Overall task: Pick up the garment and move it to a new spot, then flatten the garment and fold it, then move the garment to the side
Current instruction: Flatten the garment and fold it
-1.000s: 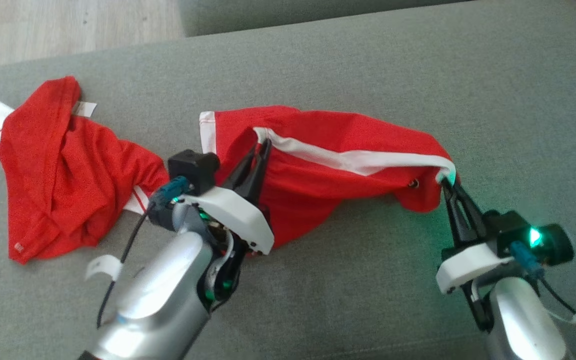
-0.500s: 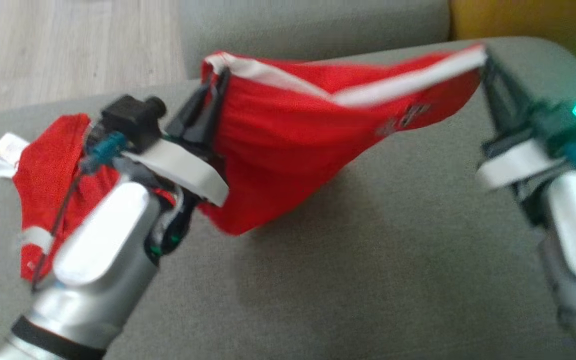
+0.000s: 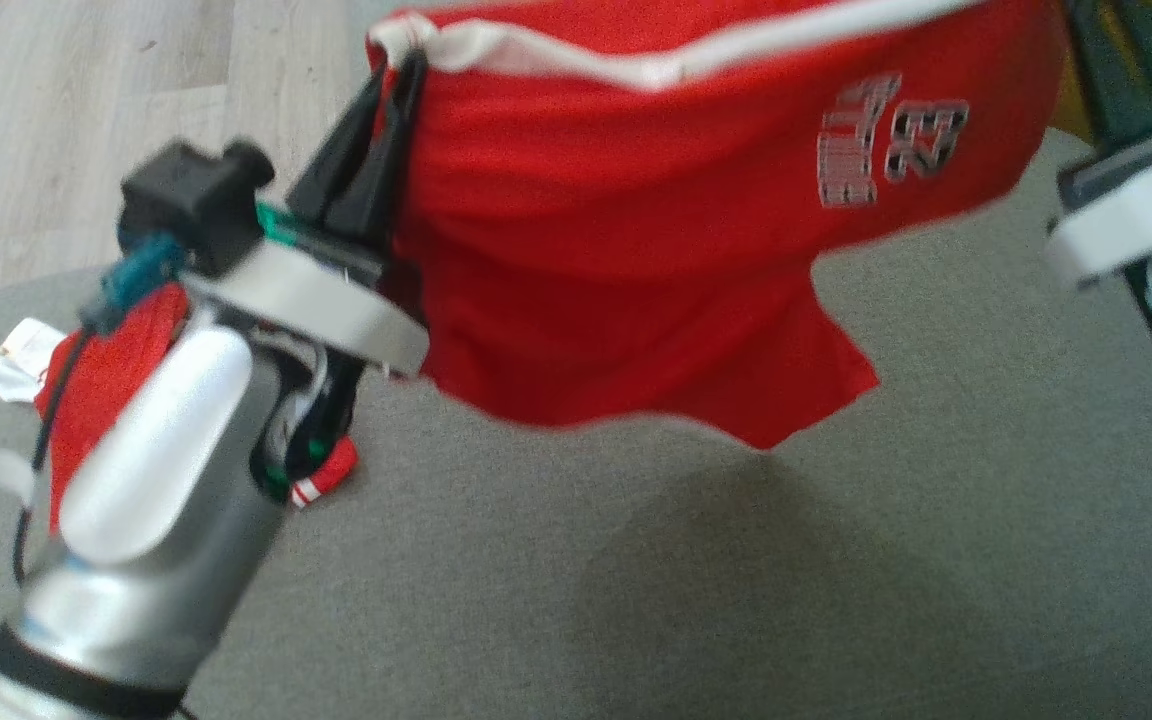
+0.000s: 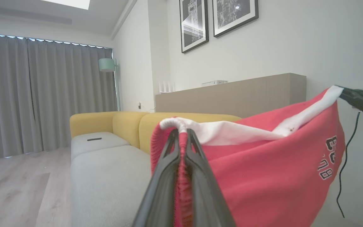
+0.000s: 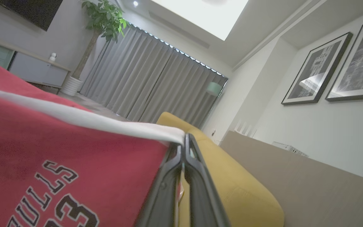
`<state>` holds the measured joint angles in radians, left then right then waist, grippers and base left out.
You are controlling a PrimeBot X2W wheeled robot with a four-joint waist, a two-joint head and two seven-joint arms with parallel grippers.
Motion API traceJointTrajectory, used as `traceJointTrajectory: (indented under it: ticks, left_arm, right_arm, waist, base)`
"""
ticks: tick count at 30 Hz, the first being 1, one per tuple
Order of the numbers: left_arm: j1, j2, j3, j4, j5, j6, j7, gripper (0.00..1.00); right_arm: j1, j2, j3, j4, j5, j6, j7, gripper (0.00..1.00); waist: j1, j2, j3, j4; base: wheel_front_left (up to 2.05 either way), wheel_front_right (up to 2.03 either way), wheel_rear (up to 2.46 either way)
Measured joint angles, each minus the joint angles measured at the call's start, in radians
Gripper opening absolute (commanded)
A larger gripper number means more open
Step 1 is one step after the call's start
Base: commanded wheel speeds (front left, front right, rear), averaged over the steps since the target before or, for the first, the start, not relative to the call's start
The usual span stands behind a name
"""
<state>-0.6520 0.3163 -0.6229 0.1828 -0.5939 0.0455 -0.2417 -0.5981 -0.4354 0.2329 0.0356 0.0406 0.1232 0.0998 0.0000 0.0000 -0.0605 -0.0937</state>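
The garment [image 3: 636, 250] is a pair of red shorts with a white waistband and a printed number. It hangs stretched in the air above the grey cushion [image 3: 736, 580]. My left gripper [image 3: 401, 70] is shut on the waistband's left end, and the left wrist view shows red cloth pinched between its fingers [image 4: 169, 170]. At the other end of the waistband my right gripper [image 5: 184, 138] is shut on the cloth; its dark fingers [image 4: 361, 101] also appear in the left wrist view. The shorts' lower hem dangles free above the cushion.
A second red garment [image 3: 106, 370] with a white label lies crumpled on the cushion's left part, behind my left forearm. Wooden floor [image 3: 66, 120] runs beyond the cushion's far left edge. A yellow sofa [image 4: 106, 123] stands farther back.
Both grippers have risen and lifted the shorts off the cushion, where they lay draped a second ago; the cloth now hangs spread between them. The head view has shifted too.
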Motion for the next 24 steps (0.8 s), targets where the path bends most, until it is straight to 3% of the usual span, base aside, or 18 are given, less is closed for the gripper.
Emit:
traceJointTrajectory:
  ticks: [6, 14, 19, 24]
  left_arm:
    - [0.108, 0.045, 0.001, -0.093, -0.007, 0.021, 0.016, 0.00]
    - [-0.014, 0.073, 0.011, -0.095, -0.004, -0.001, 0.083, 0.00]
    - [-0.264, 0.077, 0.022, 0.046, 0.043, -0.063, 0.089, 0.00]
    - [-0.502, 0.060, 0.049, 0.259, 0.072, -0.109, 0.040, 0.00]
  right_arm:
    - [0.145, -0.028, -0.027, -0.147, 0.020, 0.000, 0.106, 0.00]
    - [0.023, -0.086, -0.009, -0.158, 0.048, 0.000, 0.147, 0.00]
    - [-0.237, -0.085, 0.073, 0.010, 0.057, 0.000, 0.098, 0.00]
    - [-0.547, -0.026, 0.141, 0.268, 0.034, 0.001, -0.043, 0.00]
  waist:
    - [0.0000, 0.0000, 0.021, 0.000]
    - [0.0000, 0.0000, 0.115, -0.002]
    - [0.0000, 0.0000, 0.245, -0.010]
    - [0.0004, -0.0001, 0.380, -0.027]
  base:
    - [0.00, 0.00, 0.00]
    - [0.00, 0.00, 0.00]
    - [0.00, 0.00, 0.00]
    - [0.00, 0.00, 0.00]
